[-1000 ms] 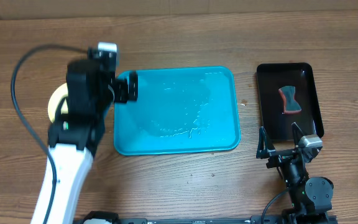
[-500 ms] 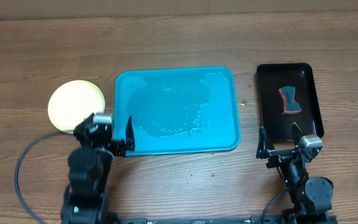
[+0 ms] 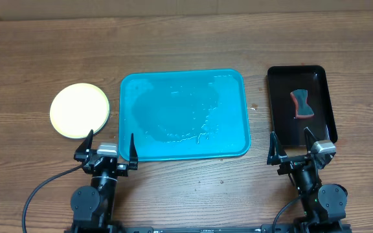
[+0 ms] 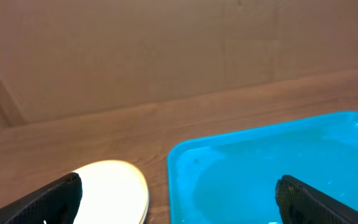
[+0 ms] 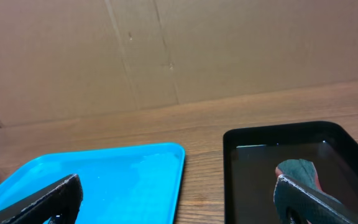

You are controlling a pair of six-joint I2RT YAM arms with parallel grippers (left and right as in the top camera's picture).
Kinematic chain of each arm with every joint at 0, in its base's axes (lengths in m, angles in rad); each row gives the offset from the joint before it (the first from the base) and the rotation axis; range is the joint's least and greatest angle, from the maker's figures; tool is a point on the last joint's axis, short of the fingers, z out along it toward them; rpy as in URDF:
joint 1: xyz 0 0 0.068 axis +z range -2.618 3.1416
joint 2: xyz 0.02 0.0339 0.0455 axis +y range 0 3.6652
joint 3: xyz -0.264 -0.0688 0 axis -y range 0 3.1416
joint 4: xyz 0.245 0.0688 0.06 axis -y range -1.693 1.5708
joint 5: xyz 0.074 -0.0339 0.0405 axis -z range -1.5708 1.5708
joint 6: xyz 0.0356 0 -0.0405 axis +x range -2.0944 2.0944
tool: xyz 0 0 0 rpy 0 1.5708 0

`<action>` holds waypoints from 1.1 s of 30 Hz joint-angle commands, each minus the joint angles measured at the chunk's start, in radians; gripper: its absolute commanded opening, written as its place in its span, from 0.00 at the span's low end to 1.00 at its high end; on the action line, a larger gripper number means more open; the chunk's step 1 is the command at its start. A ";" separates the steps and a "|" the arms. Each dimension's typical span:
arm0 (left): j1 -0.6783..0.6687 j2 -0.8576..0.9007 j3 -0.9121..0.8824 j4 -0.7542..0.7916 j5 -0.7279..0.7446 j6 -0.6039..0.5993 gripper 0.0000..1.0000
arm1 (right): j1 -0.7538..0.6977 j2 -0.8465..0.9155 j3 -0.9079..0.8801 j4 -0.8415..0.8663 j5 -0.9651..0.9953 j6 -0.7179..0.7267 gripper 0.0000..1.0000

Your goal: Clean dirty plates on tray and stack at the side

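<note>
The plates (image 3: 79,110) lie in one pile on the table left of the tray, a pale yellow-green one on top; the ones beneath are hidden. The pile also shows in the left wrist view (image 4: 107,190). The turquoise tray (image 3: 232,139) holds no plate, only water drops; it also shows in the left wrist view (image 4: 241,162) and the right wrist view (image 5: 104,171). My left gripper (image 3: 107,150) is open and empty at the front, below the tray's left corner. My right gripper (image 3: 293,147) is open and empty at the front right.
A narrow black tray (image 3: 277,97) at the right holds a red and green sponge (image 3: 300,104), seen also in the right wrist view (image 5: 298,171). A cardboard wall stands behind the table.
My left arm has drawn back from the tray's left edge to the front of the table, uncovering the plate pile. The right arm has not moved.
</note>
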 commanded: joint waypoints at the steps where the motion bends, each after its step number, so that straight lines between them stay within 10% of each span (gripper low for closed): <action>1: 0.035 -0.074 -0.051 0.004 0.013 0.032 0.99 | 0.005 -0.009 -0.010 0.003 -0.005 0.007 1.00; 33: 0.053 -0.093 -0.105 0.005 0.012 0.003 1.00 | 0.005 -0.009 -0.010 0.003 -0.005 0.007 1.00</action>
